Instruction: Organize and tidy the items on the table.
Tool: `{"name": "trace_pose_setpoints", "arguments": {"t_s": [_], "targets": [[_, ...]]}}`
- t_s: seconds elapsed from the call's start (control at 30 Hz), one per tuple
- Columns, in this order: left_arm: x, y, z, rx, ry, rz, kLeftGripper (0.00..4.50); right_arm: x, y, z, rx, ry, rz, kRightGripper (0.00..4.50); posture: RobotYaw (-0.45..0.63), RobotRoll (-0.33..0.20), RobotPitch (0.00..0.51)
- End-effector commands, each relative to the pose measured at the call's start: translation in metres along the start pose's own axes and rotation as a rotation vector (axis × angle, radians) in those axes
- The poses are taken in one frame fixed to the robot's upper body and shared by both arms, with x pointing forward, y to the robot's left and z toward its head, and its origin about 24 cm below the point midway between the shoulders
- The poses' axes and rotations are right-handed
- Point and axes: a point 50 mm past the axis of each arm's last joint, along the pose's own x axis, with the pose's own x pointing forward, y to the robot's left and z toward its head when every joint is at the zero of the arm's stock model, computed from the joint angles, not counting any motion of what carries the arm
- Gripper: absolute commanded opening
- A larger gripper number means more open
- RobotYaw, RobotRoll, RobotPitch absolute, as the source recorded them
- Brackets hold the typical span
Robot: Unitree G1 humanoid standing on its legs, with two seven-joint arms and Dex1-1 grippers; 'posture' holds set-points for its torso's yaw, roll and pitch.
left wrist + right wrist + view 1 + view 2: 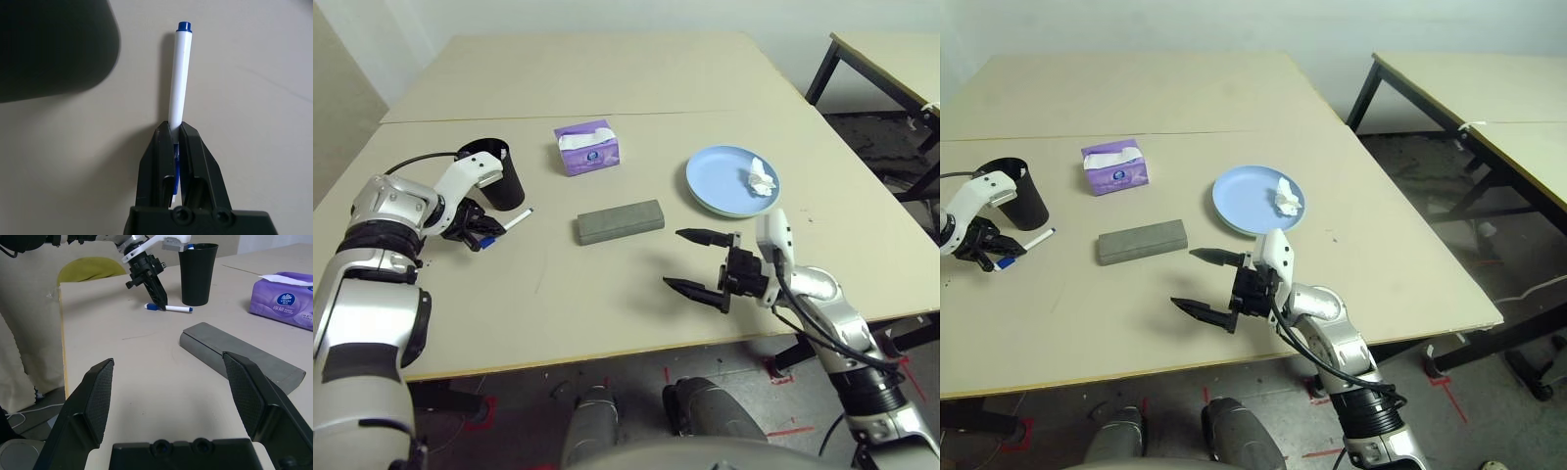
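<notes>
The robot's left hand [175,132] is closed on a white marker with a blue cap [180,73], which lies on the large matte beige bench [509,323] near a tall black cup [503,176]. Its right hand [693,264] is spread wide and empty, over the bench near a long grey glasses case [621,222]. Beyond that case sits a purple tissue box [588,149]. A round light-blue plate [724,176] carries a crumpled white tissue [761,178].
</notes>
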Motion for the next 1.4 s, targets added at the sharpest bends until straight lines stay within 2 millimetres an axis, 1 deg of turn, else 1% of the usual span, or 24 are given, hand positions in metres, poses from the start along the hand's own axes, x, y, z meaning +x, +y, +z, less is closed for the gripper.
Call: {"name": "trace_pose_setpoints", "arguments": {"t_s": [0.03, 0.13, 0.2, 0.3, 0.43, 0.47, 0.53, 0.67, 0.77, 0.9, 1.03, 1.13, 1.27, 1.4], "targets": [[0.004, -0.011, -0.006, 0.038, 0.039, -0.132, 0.02, 0.001, 0.001, -0.003, 0.001, 0.021, 0.015, 4.50, -0.19, 0.000, 0.091], [-0.003, -0.019, -0.002, 0.073, -0.003, -0.228, 0.02, 0.002, 0.000, -0.003, 0.004, 0.020, 0.013, 4.50, -0.18, 0.000, 0.091], [-0.015, -0.023, 0.005, 0.089, -0.080, -0.268, 0.02, 0.002, 0.000, -0.004, 0.006, 0.019, 0.010, 4.50, -0.18, 0.000, 0.090], [-0.035, -0.027, 0.017, 0.115, -0.251, -0.300, 0.02, 0.001, -0.001, -0.004, 0.015, 0.019, 0.006, 4.50, -0.16, 0.000, 0.089], [-0.064, -0.034, 0.033, 0.076, -0.546, -0.326, 0.02, 0.000, -0.005, -0.005, 0.033, 0.005, -0.034, 4.50, -0.15, 0.000, 0.087], [-0.070, -0.034, 0.036, 0.064, -0.619, -0.307, 0.02, 0.000, -0.007, -0.005, 0.040, 0.000, -0.057, 4.50, -0.14, 0.000, 0.086], [-0.076, -0.035, 0.040, 0.044, -0.708, -0.273, 0.02, -0.001, -0.009, -0.006, 0.047, -0.003, -0.085, 4.50, -0.13, 0.000, 0.087], [-0.090, -0.030, 0.042, -0.015, -0.898, -0.110, 0.02, 0.002, -0.014, -0.006, 0.081, -0.025, -0.157, 4.50, -0.11, 0.000, 0.087], [-0.095, -0.028, 0.042, -0.044, -0.984, -0.017, 0.02, 0.004, -0.013, -0.007, 0.087, -0.020, -0.162, 4.50, -0.10, 0.000, 0.089], [-0.107, -0.020, 0.043, -0.093, -1.121, 0.160, 0.02, 0.004, -0.010, -0.011, 0.090, 0.002, -0.147, 4.50, -0.09, 0.000, 0.090], [-0.112, -0.011, 0.043, -0.123, -1.184, 0.302, 0.02, 0.004, -0.011, -0.011, 0.088, 0.006, -0.145, 4.50, -0.08, 0.000, 0.088], [-0.107, -0.002, 0.042, -0.143, -1.189, 0.403, 0.02, 0.003, -0.012, -0.010, 0.082, 0.010, -0.145, 4.50, -0.08, 0.000, 0.087], [-0.088, 0.006, 0.038, -0.150, -1.148, 0.499, 0.02, 0.002, -0.014, -0.008, 0.075, 0.013, -0.145, 4.50, -0.08, 0.000, 0.089], [-0.068, 0.010, 0.040, -0.193, -1.148, 0.529, 0.02, 0.000, -0.014, -0.007, 0.073, 0.018, -0.144, 4.50, -0.09, 0.000, 0.091]]}}
